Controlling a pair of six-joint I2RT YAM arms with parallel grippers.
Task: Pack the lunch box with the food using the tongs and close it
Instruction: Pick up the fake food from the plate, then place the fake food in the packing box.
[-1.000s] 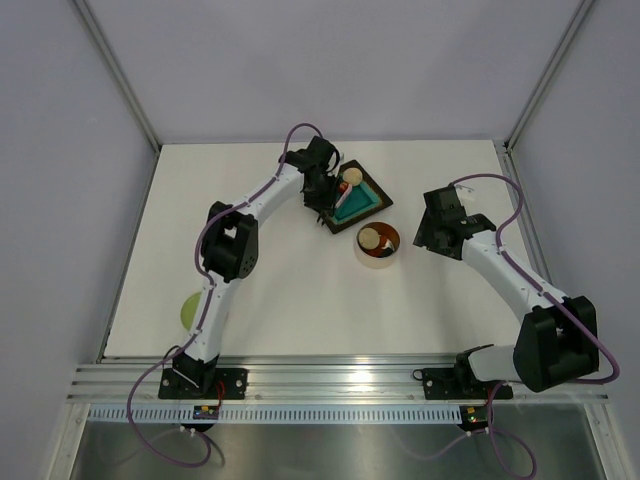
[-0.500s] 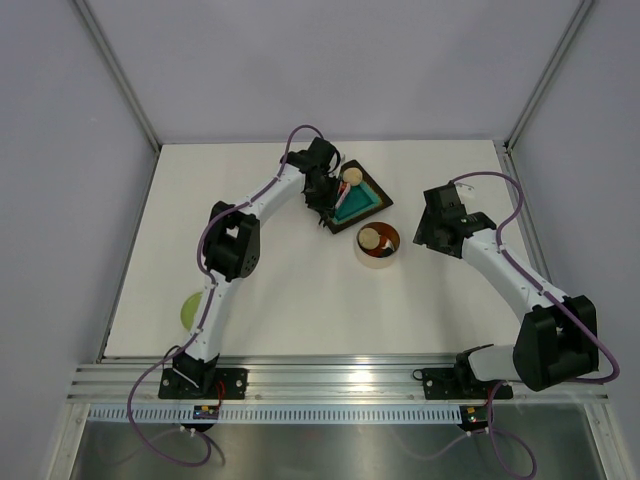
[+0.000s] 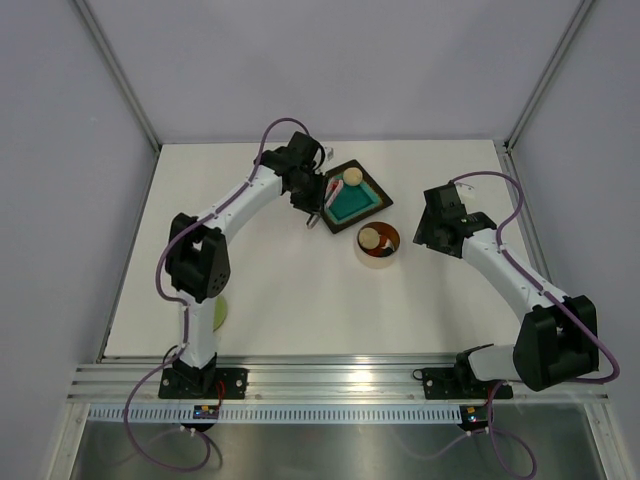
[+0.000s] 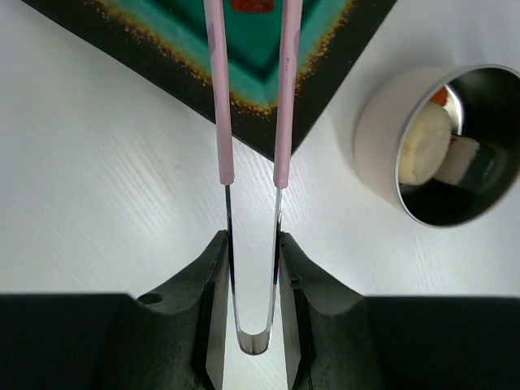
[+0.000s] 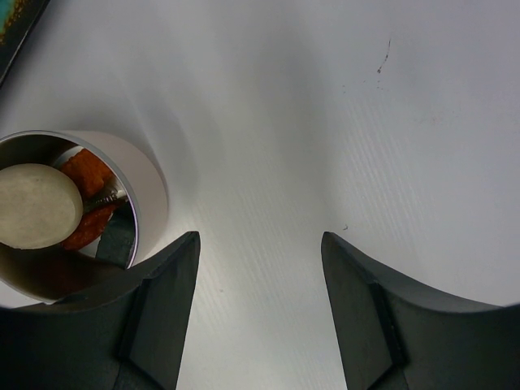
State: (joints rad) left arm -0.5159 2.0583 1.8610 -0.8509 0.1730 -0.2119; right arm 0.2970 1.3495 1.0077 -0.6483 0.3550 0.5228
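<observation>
My left gripper [image 4: 252, 240] [image 3: 308, 197] is shut on the steel end of the pink-armed tongs [image 4: 214, 97]. The tong arms reach out over the teal tray [image 4: 146, 49] [image 3: 365, 205], with a red food bit [image 4: 252, 4] between them at the frame's top edge; their tips are out of view. A beige ball [image 3: 352, 179] also lies in the tray. The steel lunch box [image 3: 378, 243] [image 4: 382, 146] [image 5: 150, 191] stands open in front of the tray, holding a beige ball [image 5: 36, 207], red-orange pieces [image 5: 85, 175] and a white block [image 4: 459, 154]. My right gripper [image 5: 258, 240] [image 3: 432, 225] is open and empty, just right of the lunch box.
The pale green lid [image 3: 221, 312] lies near the table's front left, partly hidden behind the left arm. White walls stand on three sides, and a metal rail runs along the near edge.
The left arm has swung to the left, its elbow now further left, and its gripper with the tongs has drawn back towards the tray's left corner. The right arm has not moved.
</observation>
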